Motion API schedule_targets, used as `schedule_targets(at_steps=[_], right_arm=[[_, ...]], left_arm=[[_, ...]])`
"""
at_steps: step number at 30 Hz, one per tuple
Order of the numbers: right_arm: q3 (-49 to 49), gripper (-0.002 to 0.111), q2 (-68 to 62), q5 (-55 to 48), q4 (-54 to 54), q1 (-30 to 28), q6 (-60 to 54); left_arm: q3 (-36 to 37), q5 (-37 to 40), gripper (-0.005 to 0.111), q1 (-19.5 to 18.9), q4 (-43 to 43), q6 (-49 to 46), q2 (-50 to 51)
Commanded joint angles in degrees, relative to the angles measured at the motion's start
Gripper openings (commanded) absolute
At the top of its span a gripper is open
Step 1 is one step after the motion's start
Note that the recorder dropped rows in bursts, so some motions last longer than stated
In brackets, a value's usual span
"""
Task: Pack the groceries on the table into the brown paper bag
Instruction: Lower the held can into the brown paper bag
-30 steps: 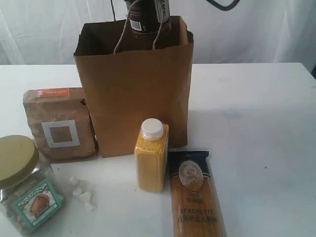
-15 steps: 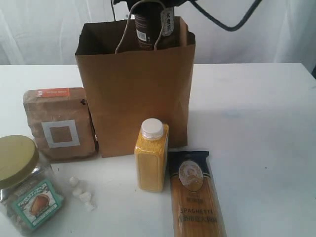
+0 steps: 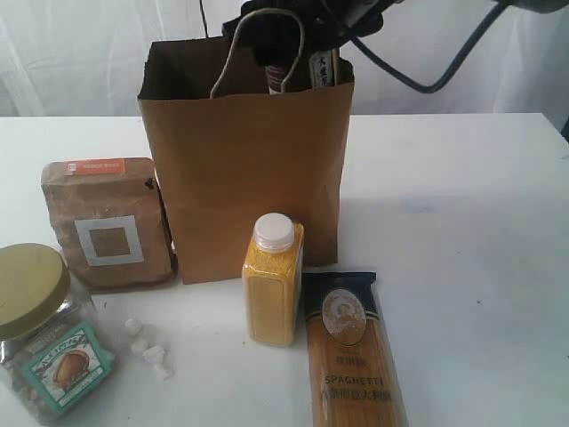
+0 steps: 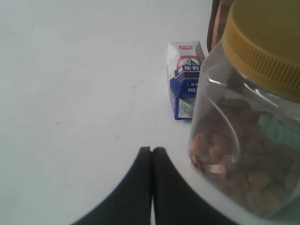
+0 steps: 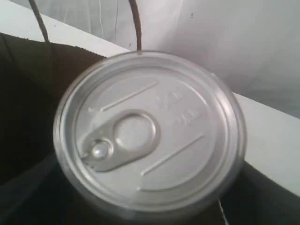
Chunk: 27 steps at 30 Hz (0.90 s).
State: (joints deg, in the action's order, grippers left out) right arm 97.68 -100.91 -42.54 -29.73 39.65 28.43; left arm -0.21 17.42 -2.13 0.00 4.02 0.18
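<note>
The brown paper bag [image 3: 244, 169] stands upright at the back of the table [image 3: 462, 222]. My right gripper [image 3: 300, 20] hangs at the bag's mouth, shut on the dark pull-tab can [image 5: 150, 129], which has sunk mostly below the bag's rim [image 3: 277, 76]. In the right wrist view the can's silver lid fills the frame and hides the fingers. On the table stand the brown pouch [image 3: 108, 222], the gold-lidded jar [image 3: 40, 329] and the yellow bottle [image 3: 273, 280], and the spaghetti packet [image 3: 351, 356] lies flat. My left gripper [image 4: 152, 149] is shut on nothing, low over the table beside the jar [image 4: 253, 117], with the blue-white carton [image 4: 185, 79] beyond it.
A few small white crumbs [image 3: 147, 347] lie between the jar and the bottle. A black cable [image 3: 444, 76] loops from the right arm behind the bag. The bag's twisted handles [image 3: 233, 53] stand up at its mouth. White curtain behind the table.
The right gripper has come down with the can, from above the bag's mouth to mostly inside it. Left gripper and the other groceries have not moved.
</note>
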Motion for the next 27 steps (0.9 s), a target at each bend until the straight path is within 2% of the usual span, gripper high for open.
schedule_targets(at_steps=[1, 22, 27], right_arm=[[0.19, 0.054, -0.72, 1.00, -1.79, -0.33, 0.33], [0.19, 0.054, -1.55, -3.66, -1.89, -0.33, 0.33], [0.19, 0.063, -1.55, -3.66, -1.76, -0.33, 0.33]], left_arm=[[0.21, 0.11, 0.000, 0.11, -0.32, 0.03, -0.18], [0.21, 0.11, 0.000, 0.11, -0.32, 0.03, -0.18], [0.21, 0.11, 0.000, 0.11, -0.32, 0.03, -0.18]])
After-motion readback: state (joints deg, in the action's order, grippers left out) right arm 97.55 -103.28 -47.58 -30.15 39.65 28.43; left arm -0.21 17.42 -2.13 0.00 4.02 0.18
